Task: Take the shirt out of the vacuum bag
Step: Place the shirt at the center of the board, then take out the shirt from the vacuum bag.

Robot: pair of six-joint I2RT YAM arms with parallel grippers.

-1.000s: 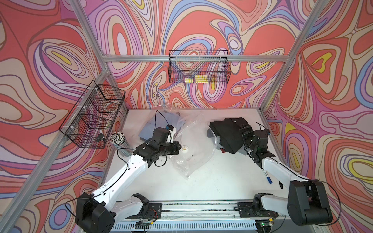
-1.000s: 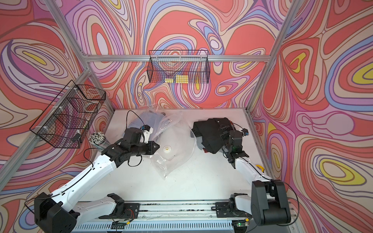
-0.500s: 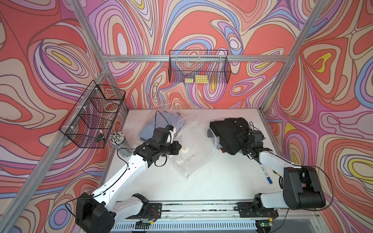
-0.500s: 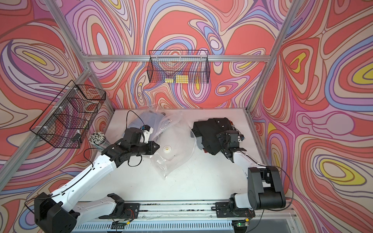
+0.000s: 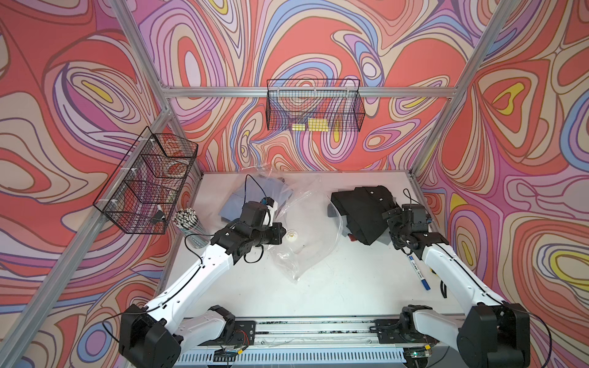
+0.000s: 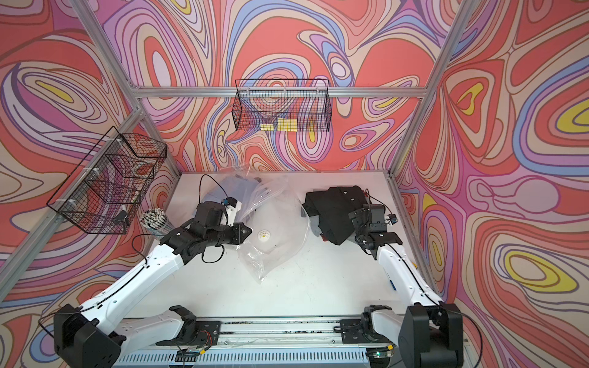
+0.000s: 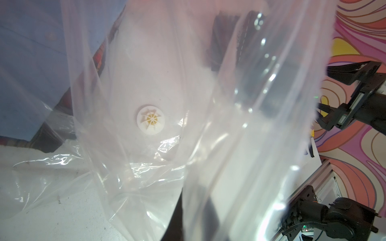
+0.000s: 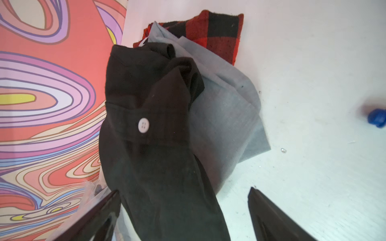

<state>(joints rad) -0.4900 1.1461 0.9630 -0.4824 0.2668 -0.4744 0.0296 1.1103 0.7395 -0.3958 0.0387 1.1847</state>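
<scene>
Black shirt [image 5: 363,207] lies below wide-open right pincer [image 8: 184,190], beside vacuum bag [image 5: 310,220], whose edge closed left pincer [image 6: 246,231] pinches.

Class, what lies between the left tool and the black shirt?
The crumpled clear vacuum bag, with its white valve, spans from left tool to black shirt; both top views show it.

Both top views overlook the table [image 5: 318,286] [image 6: 302,286]; wrist views sit close, left's seemingly veiled.

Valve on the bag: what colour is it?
The valve is white with a yellow centre; the left wrist view shows it best.
</scene>
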